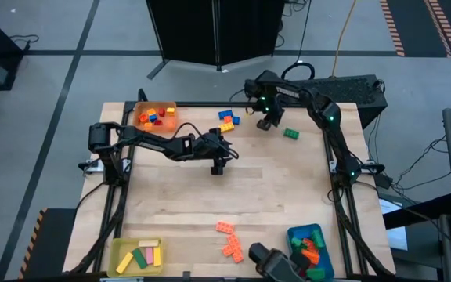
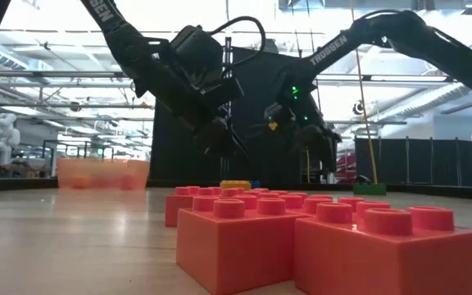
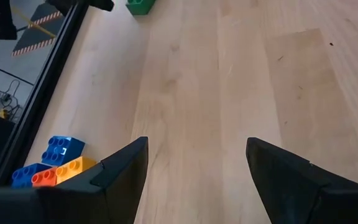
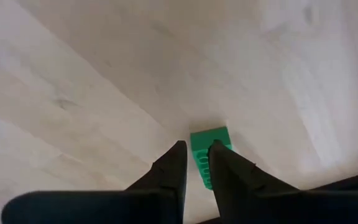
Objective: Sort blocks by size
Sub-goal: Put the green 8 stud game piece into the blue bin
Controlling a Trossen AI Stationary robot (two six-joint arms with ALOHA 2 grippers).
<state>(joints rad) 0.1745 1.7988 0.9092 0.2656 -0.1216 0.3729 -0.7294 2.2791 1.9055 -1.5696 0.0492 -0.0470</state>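
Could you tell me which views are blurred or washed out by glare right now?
Low view: bright ceiling light silhouettes both arms, and the near pink blocks look soft. Right wrist view: pale glare on the table; the green block is blurred.

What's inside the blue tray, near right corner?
In the blue tray: a heap of orange and green blocks. A dark camera mount covers its near-left corner, so the count there is hidden.
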